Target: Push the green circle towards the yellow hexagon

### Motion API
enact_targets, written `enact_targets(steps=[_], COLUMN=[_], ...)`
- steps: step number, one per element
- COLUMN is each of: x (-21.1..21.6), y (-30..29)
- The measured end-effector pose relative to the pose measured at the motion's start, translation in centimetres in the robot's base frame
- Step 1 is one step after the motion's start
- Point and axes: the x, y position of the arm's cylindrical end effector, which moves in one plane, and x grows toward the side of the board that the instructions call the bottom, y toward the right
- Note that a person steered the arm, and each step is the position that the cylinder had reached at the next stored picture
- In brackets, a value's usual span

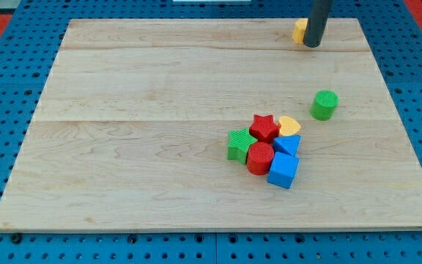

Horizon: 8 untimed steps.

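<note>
Bench [123, 147]: you see a pale wooden board lying on a blue pegboard surface [6, 59]; most of its left half carries nothing you need.
Green star [239, 144]: leftmost of the cluster, sitting at about 5 o'clock from the board's centre; it touches the red cylinder at its 4 o'clock.
Red star [264, 127]: you find it at the cluster's top, just at 1 o'clock of the green star and pressed against the yellow heart.
Red cylinder [260, 158]: upright, directly at 6 o'clock of the red star, wedged between the green star and the blue blocks.
Blue blocks: one small blue block [288, 144] sits under the yellow heart; a larger blue cube [283, 170] lies at its 6 o'clock, marking the cluster's lowest point.
Yellow heart [289, 125]: at 3 o'clock of the red star, touching it.
Yellow hexagon [299, 31]: near the board's top edge, partly hidden behind the rod; its exact shape is hard for you to confirm.
My tip [311, 45]: this end effector is a plain rod with nothing to open or close; it rests just at 3 o'clock of the yellow hexagon, seemingly touching it.
Green circle [325, 105]: stands alone, near the cluster at its 1 o'clock, well apart from my tip and at roughly 5 o'clock of it.
</note>
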Motion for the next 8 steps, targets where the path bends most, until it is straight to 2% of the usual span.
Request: enact_targets(steps=[1, 2, 3, 4, 6, 7, 8], x=[7.6, 18.3, 18.9, 14.2, 15.2, 11.0, 7.8], y=[6.2, 7.3, -1.2, 0.0, 3.2, 3.3, -0.8])
